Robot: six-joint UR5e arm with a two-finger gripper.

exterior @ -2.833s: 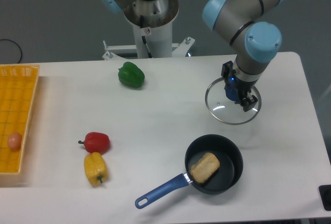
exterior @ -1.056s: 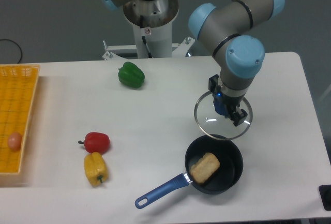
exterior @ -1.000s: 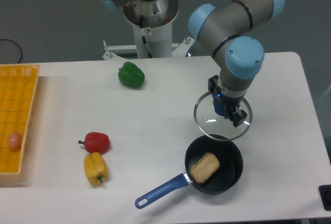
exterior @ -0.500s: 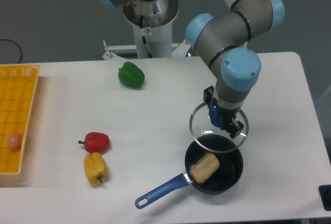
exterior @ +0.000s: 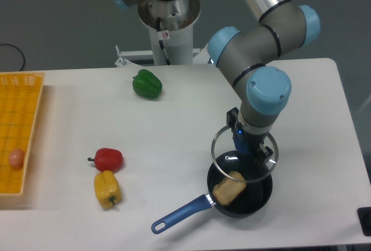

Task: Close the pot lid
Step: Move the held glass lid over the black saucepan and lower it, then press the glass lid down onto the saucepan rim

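The pot, a small black saucepan with a long blue handle, sits at the front right of the table with a tan piece of food inside. My gripper is shut on the lid's blue knob and holds the clear glass lid in the air. The lid overlaps the pot's far rim, offset a little toward the back. The knob itself is hidden by the fingers.
A green pepper lies at the back centre. A red pepper and a yellow pepper lie at the front left. A yellow basket with a small pinkish item stands at the left edge.
My gripper has carried the lid through the air toward the front and slightly left until it now overlaps the pot's far rim. The pot has not moved.
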